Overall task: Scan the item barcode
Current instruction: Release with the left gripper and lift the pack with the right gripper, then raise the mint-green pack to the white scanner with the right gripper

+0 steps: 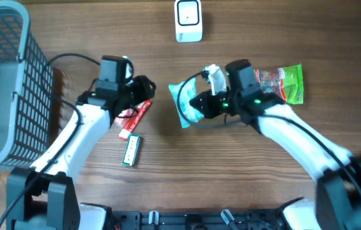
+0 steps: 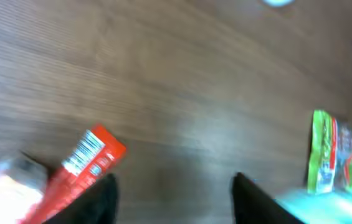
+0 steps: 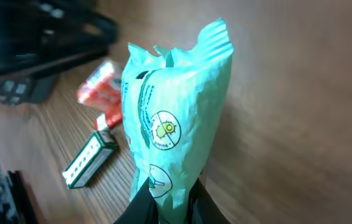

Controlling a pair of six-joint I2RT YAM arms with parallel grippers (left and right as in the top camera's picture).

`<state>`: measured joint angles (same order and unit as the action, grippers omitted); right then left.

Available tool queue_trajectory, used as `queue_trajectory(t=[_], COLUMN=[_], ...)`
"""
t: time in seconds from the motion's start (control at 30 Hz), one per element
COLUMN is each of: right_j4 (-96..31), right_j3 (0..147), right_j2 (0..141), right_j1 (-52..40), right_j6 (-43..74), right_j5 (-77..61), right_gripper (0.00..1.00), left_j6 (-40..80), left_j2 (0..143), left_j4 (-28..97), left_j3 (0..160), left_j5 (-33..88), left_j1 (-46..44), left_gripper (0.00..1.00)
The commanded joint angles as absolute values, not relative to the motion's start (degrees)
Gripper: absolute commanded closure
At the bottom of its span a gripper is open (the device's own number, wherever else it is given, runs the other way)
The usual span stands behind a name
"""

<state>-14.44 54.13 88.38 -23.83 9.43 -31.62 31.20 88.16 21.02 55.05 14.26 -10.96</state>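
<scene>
Teal pouch (image 3: pixel 176 118): your right gripper (image 3: pixel 172 206) clamps its lower edge, hiding it; your left gripper (image 2: pixel 172 199) stands apart, its view blurred.

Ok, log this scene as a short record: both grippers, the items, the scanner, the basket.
left gripper: open, nothing between its fingers, just by the red packet
right gripper: shut on the teal pouch, pinched at its lower end
scanner: white, at the far edge of the table, no item in front of it
green packet: lying flat beside the right arm
small green box: flat on the table, near the red packet
basket: grey mesh, on the robot's left
scan: not yet done
</scene>
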Motion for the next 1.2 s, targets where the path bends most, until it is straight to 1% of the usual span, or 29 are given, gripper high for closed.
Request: queue_trajectory(t=[0.0, 0.07, 0.1, 0.13, 0.27, 0.33, 0.43, 0.5, 0.57, 0.6, 0.63, 0.7, 0.77, 0.8, 0.9, 1.07, 1.17], right_j4=[-17.8, -19.9, -20.4, -20.9, -20.6, -20.7, -20.7, -23.2, -29.1, -33.6, -39.8, -43.6, -40.3, -37.0, -29.1, -14.4, -1.5], right_j3=[54.4, 54.4, 54.4, 54.4, 54.4, 55.2, 58.2, 64.1, 71.5, 77.1, 85.9, 95.7, 98.9, 98.9, 98.9, 98.9, 98.9], right_j2=[80.5, 77.8, 77.5, 77.6, 77.6, 77.6, 77.7, 78.1, 80.1, 82.4, 86.6, 91.8, 94.1, 95.3, 99.8, 111.2, 118.9], right_j1=[-23.7, -23.7, -23.7, -23.7, -24.8, -26.8, -29.5, -31.3, -31.6, -31.7, -31.7, -32.5, -34.6, -36.6, -39.9, -40.0, -38.7], right_j6=[-1.1, -6.3, -8.1, -9.4, -12.8, -14.3, -17.5, -20.0, -22.9, -25.6, -28.8, -33.2, -36.7, -40.6, -45.8, -55.1, -62.3], right_j5=[-24.4, -24.1, -23.9, -23.4, -17.5, -10.9, -8.7, -5.7, -2.9, -1.4, 3.0, 10.1, 15.7, 18.7, 24.5, 29.7, 30.8], right_gripper=[0.96, 0.96, 0.96, 0.96, 0.96, 0.96, 0.96, 0.96, 0.96, 0.96, 0.96, 0.96, 0.96, 0.96, 0.96, 0.96, 0.96], left_j6=[25.4, 23.9, 24.0, 24.0, 24.0, 24.0, 24.0, 24.0, 24.0, 24.0, 24.0, 24.0, 24.0, 24.0, 24.0, 24.0, 24.0], left_j2=[86.9, 86.9, 86.9, 86.9, 87.0, 87.0, 87.0, 87.0, 87.0, 87.0, 87.0, 87.0, 87.0, 87.0, 87.0, 87.0, 87.0], left_j4=[19.6, 16.8, 15.4, 14.3, 14.0, 14.0, 14.0, 14.0, 14.0, 14.0, 14.0, 14.0, 14.0, 14.0, 14.0, 14.0, 14.0], left_j3=[55.2, 55.2, 55.2, 55.2, 55.2, 55.2, 55.2, 55.2, 55.2, 55.2, 55.2, 55.2, 55.2, 55.2, 55.2, 55.2, 55.2], left_j5=[13.8, 12.5, 11.3, 11.2, 11.2, 11.2, 11.2, 11.2, 11.2, 11.2, 11.2, 11.2, 11.2, 11.2, 11.2, 11.2, 11.2], left_j1=[-7.6, -5.7, -4.9, -4.4, -3.9, -3.9, -3.9, -3.8, -3.9, -3.9, -3.9, -3.9, -3.9, -3.9, -3.9, -3.9, -3.9], left_gripper=[0.37, 0.19, 0.04, 0.00, 0.00, 0.00, 0.00, 0.00, 0.00, 0.00, 0.00, 0.00, 0.00, 0.00, 0.00, 0.00, 0.00])
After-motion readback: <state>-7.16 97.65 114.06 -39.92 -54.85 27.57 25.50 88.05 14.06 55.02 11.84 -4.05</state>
